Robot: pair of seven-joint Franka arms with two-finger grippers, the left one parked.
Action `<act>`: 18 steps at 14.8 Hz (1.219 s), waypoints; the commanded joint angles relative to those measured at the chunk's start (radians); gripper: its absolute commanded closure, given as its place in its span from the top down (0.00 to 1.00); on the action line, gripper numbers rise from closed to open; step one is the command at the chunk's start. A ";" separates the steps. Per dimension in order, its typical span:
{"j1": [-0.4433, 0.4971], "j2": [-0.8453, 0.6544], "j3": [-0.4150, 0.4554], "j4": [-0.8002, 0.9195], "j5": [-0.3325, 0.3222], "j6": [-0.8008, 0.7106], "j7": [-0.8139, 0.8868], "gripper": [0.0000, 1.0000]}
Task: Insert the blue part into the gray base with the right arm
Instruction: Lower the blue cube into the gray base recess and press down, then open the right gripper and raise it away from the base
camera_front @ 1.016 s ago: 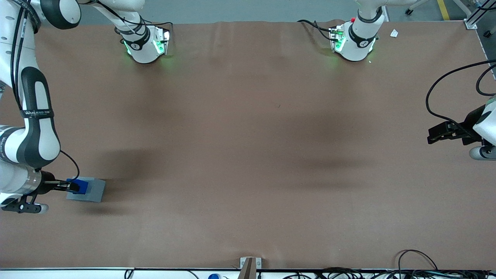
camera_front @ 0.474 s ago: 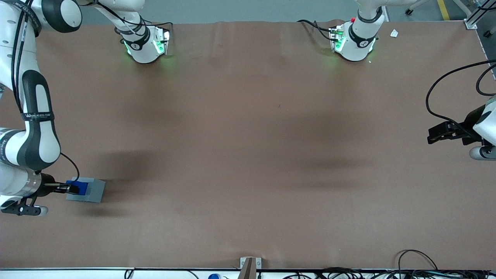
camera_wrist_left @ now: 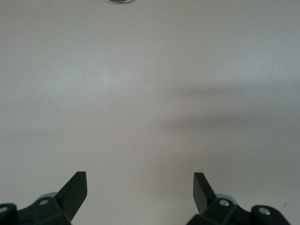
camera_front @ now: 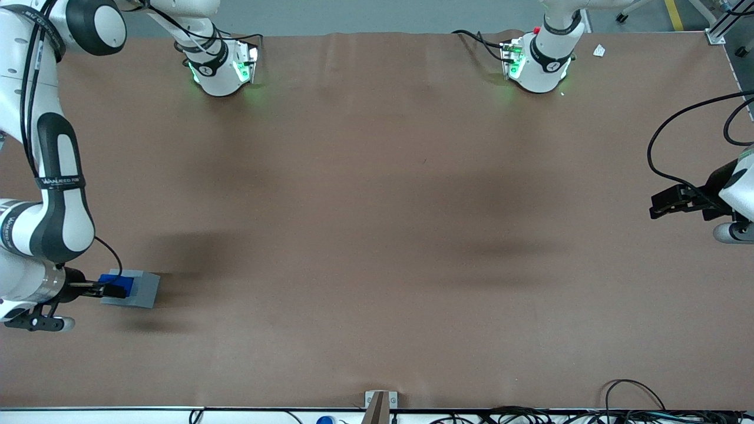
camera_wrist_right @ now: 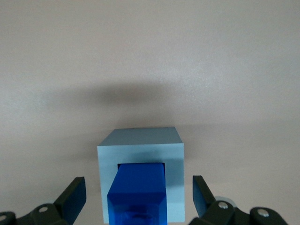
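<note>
So the claw is spread wide, fingers well clear of the blue part on both sides, not gripping or touching anything. It's let go. From the wrist cam the blue part sits down in the square opening of the gray base, with gray rim showing around it on three sides; its near end is partly cut off, so I can't tell how deep it's seated.

Count: one blue part, one gray base, that's it for loose parts.

From the front cam, the base sits on the brown counter at the working arm's end, fairly near the camera. The claw hangs low right at the blue part, with the right arm rising above it farther from the camera. Nothing sits close to the base.

Farther away: two white arm pedestals with green lights stand along the counter's edge, and a small white scrap lies toward the parked arm's end. Some black cables run along the nearest edge.
</note>
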 commanded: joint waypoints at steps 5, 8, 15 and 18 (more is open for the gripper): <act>0.008 -0.207 0.021 0.008 0.001 -0.131 0.001 1.00; 0.037 -0.330 0.024 -0.011 0.001 -0.292 0.062 1.00; 0.083 -0.715 0.024 -0.362 0.001 -0.258 0.105 1.00; 0.112 -0.771 0.025 -0.350 0.001 -0.306 0.119 1.00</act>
